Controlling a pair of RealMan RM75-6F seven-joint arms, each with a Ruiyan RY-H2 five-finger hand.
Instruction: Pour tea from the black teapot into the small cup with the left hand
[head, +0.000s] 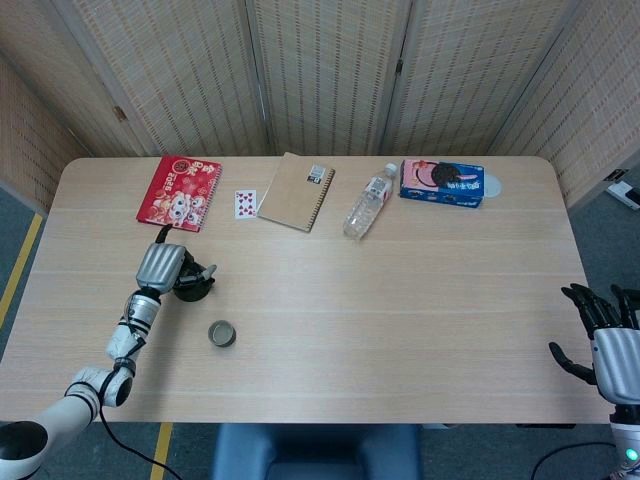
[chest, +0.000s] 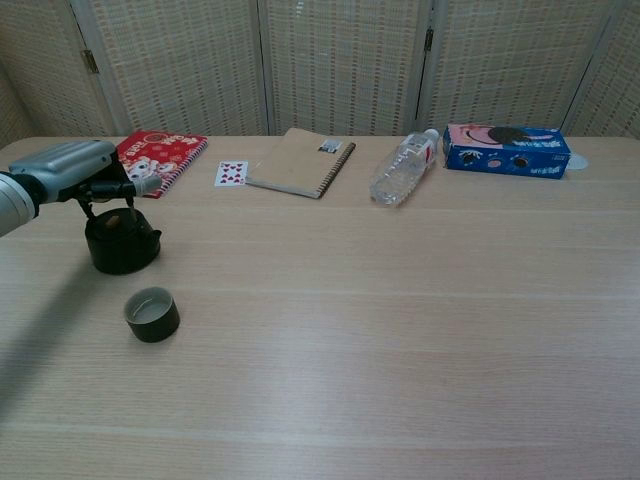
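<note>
The left robot hand (chest: 95, 178) grasps the handle of the black teapot (chest: 122, 240), which stands upright on the tabletop (chest: 400, 300) directly under it. The small cup (chest: 151, 314) stands near, in front of the hand. The right robot hand (head: 600, 330) is released, fingers spread.

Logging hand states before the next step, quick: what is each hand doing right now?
Left hand: holding the handle of the black round teapot, which stands on the table.
Right hand: open, holding nothing.
</note>
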